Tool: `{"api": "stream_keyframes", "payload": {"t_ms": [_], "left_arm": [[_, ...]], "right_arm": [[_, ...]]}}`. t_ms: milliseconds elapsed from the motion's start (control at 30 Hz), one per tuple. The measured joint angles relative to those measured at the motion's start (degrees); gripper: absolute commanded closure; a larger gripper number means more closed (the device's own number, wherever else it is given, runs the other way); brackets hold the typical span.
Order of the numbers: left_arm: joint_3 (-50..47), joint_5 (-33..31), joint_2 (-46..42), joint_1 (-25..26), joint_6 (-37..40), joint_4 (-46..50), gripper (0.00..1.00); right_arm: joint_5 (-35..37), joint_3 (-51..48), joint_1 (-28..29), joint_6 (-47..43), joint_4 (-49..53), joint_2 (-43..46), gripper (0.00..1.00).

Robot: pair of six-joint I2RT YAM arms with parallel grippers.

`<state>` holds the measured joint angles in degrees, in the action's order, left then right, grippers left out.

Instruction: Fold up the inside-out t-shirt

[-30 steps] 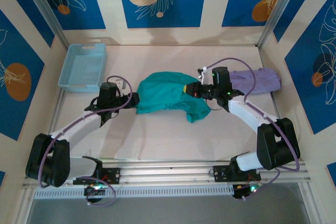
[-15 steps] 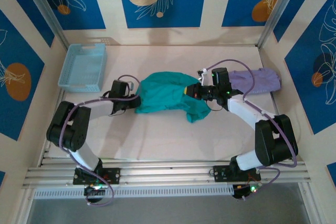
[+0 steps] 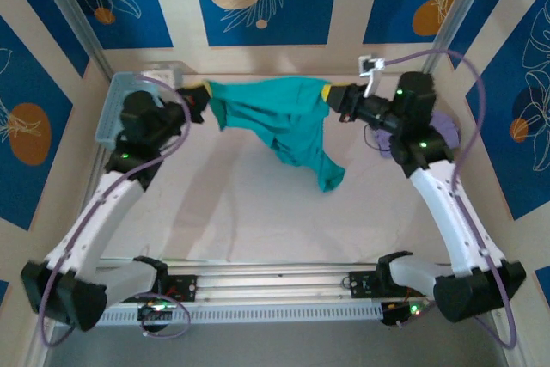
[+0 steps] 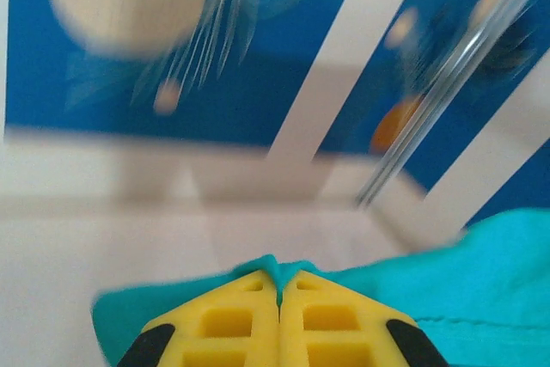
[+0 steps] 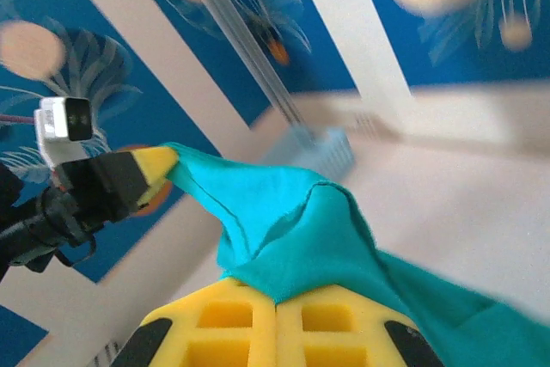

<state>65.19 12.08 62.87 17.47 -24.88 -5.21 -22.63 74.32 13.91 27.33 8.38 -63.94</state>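
The table carries the whole scene, and above its far half I hold the inside-out t-shirt in the air, one edge pulled nearly taut from side to side while the rest sags in a bunched, twisted tail toward the right. Whether that tail touches the table I cannot tell. As I judge it, the task is at an early stage: the cloth is lifted and spread along one edge, but no fold is made and nothing lies flat, so laying it out, smoothing it and every fold remain. The blue basket sits at the far left, just under my left arm. The lavender garment lies at the far right behind my right arm. Both are close to where the shirt would be spread, so they limit the free surface. My left gripper is clamped on the shirt's left corner, yellow pads pressed together with teal cloth pinched between them. My right gripper is likewise closed tight on the right corner
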Motion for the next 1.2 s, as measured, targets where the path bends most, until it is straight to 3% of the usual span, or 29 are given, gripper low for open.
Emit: {"api": "stream_keyframes", "payload": {"t_ms": [200,500,633,833,933,1000,1100,1200], "left_arm": [[14.12,-2.03,-1.68,0.0,2.8,1.97,1.0],[21.33,-4.13,4.74,0.0,7.48,10.1,1.0],[21.59,-4.22,9.07,0.0,7.96,11.78,1.0],[14.45,-0.35,14.6,0.0,5.68,9.46,1.0],[5.14,1.92,16.13,0.33,3.3,6.03,1.0],[0.26,3.21,18.8,0.57,2.1,4.48,1.0],[-3.08,4.9,23.21,0.92,0.72,3.87,1.0],[-3.93,6.27,25.51,1.33,-0.13,3.23,1.0]], "right_arm": [[1.73,10.73,0.35,-2.32,2.34,2.34,1.0],[2.89,13.6,0.98,-3.23,6.84,0.85,1.0],[3.43,9.29,1.92,-3.08,6.8,0.92,1.0],[9.22,-8.46,4.37,-1.84,7.48,-0.33,1.0],[13.31,-17.4,5.97,-2.14,8.41,-5.7,0.91],[16.83,-20.85,7.17,-3.61,10.23,-11.61,0.79],[24.33,-21.86,10.08,-8.02,12.37,-17.51,0.61],[32.74,-21.81,15.85,-13.94,11.17,-18.58,0.5]]}}
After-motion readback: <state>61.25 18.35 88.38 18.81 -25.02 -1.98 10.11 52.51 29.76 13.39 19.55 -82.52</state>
